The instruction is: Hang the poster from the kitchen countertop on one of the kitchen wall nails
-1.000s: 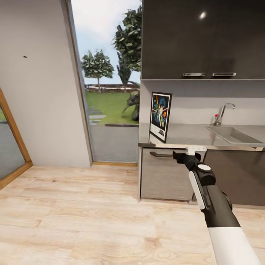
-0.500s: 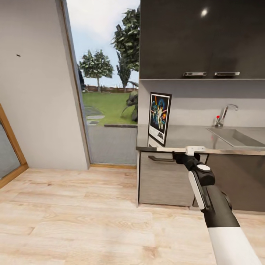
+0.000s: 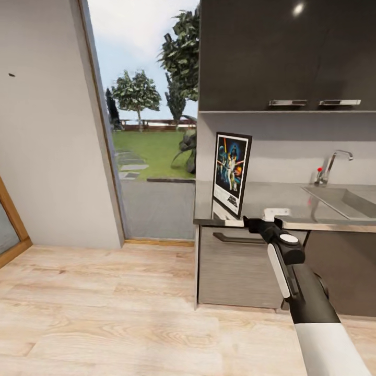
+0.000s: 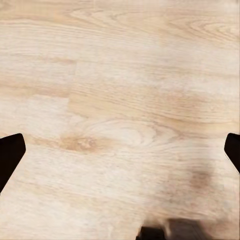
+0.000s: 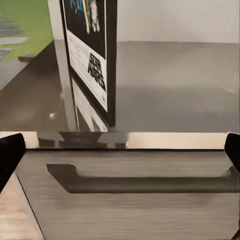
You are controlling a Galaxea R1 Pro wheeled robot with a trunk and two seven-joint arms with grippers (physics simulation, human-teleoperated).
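Right arm reaches forward, right gripper (image 3: 259, 225) at the counter (image 3: 292, 201) edge, jaws apart, empty, tips visible at the sides of its wrist view. Left gripper (image 4: 120, 150) jaws apart over wood floor (image 4: 125, 75). Poster (image 3: 231, 173) upright on counter's left end. Nail (image 3: 11, 75) a speck, far left wall.

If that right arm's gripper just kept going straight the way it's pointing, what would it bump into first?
Probably the front edge of the kitchen countertop, right ahead of the right gripper in its wrist view. If it cleared the edge, the poster standing upright on the worktop would come next. Depth is hard to judge.
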